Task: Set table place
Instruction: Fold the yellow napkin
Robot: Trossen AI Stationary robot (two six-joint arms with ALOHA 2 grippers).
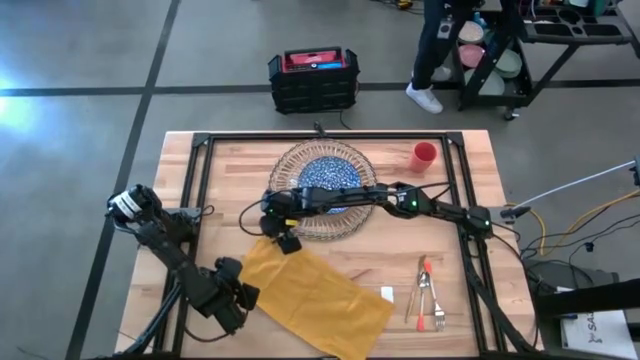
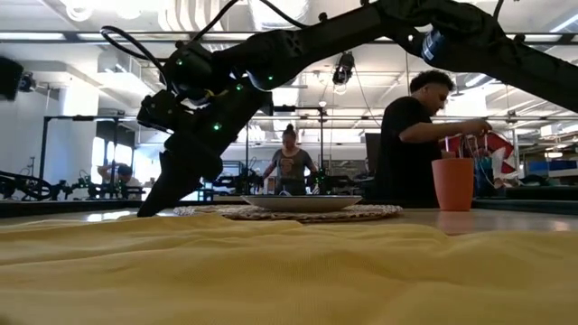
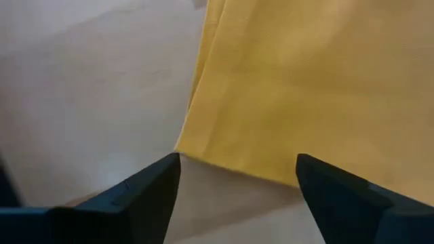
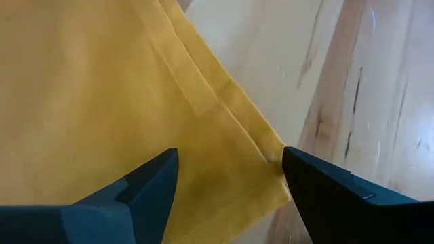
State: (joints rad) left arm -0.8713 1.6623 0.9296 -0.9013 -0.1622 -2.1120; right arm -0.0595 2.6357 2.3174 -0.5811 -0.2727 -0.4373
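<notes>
Right tool (image 4: 227, 179) astride napkin (image 4: 88, 102) corner

The table (image 1: 470, 160) was light wood in glued strips, smooth with a soft sheen and dark grain streaks, framed by a black metal rail (image 1: 200, 190). The napkin (image 1: 315, 292) was yellow woven cloth, matt, with a stitched hem. The charger (image 1: 290, 165) looked like beige woven wicker; the plate (image 1: 330, 172) was glossy and blue-speckled. The cup (image 1: 424, 155) was matt red. The cutlery (image 1: 428, 295) was shiny metal with orange handles.
</notes>
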